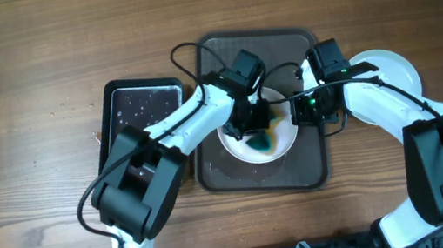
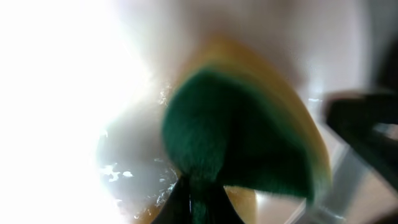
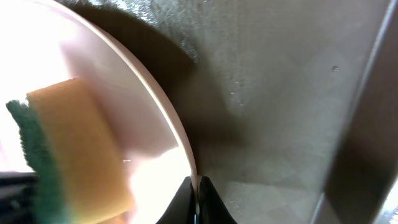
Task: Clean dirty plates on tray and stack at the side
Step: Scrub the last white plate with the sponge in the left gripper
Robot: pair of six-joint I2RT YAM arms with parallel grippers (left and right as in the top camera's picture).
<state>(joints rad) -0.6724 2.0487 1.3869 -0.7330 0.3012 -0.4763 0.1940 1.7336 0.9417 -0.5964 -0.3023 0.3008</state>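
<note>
Seen from above, a dark brown tray [image 1: 308, 173] sits in the centre of a wooden counter [image 1: 22, 83]. On it lies a white plate [image 1: 287, 139]. The left gripper [image 1: 252, 119] is clamped on a green-and-yellow sponge [image 2: 236, 143], which is pressed onto the plate. The right gripper [image 1: 306, 111] pinches the plate's right rim between its fingers. A second plate [image 1: 394, 72] rests on the counter just right of the tray. A black pan [image 1: 136, 110] lies to the left of the tray.
</note>
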